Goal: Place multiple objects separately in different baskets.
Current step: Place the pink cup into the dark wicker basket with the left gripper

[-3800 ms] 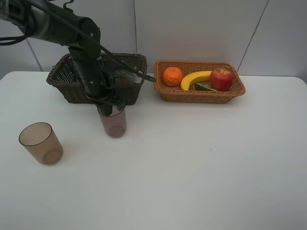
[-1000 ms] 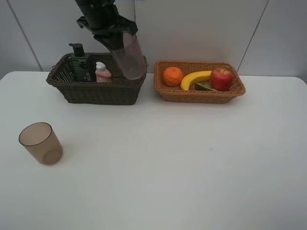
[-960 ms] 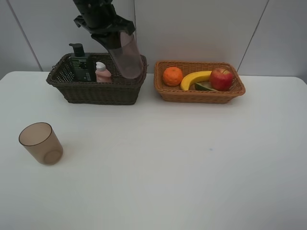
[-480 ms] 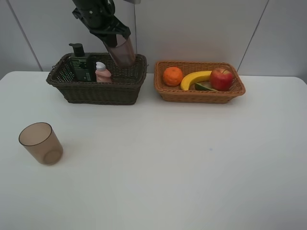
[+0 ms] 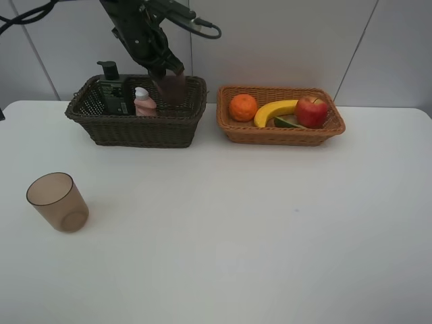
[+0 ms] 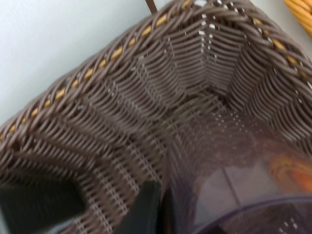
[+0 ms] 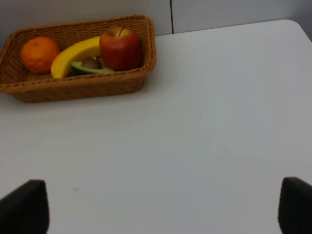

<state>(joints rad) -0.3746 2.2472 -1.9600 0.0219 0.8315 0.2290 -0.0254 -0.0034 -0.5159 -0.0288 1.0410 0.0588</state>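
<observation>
My left gripper (image 5: 166,71) is shut on the rim of a translucent brownish cup (image 5: 173,88), which hangs low inside the right end of the dark brown basket (image 5: 135,128). The left wrist view shows that cup (image 6: 243,185) against the basket's woven corner (image 6: 195,73), with one dark finger (image 6: 144,209) beside it. A dark green pump bottle (image 5: 113,94) and a pink bottle (image 5: 143,102) stand in the same basket. Another cup (image 5: 57,201) stands on the table at the left. My right gripper (image 7: 158,209) is open above bare table.
The light tan basket (image 5: 283,135) at the back right holds an orange (image 5: 243,106), a banana (image 5: 275,111), an apple (image 5: 311,111) and an avocado half (image 5: 289,123). The right wrist view shows the same basket (image 7: 78,87). A white wall rises right behind both baskets.
The left arm has brought the held cup down from above the dark basket's right end into the basket. The other cup and the fruit have not moved.
</observation>
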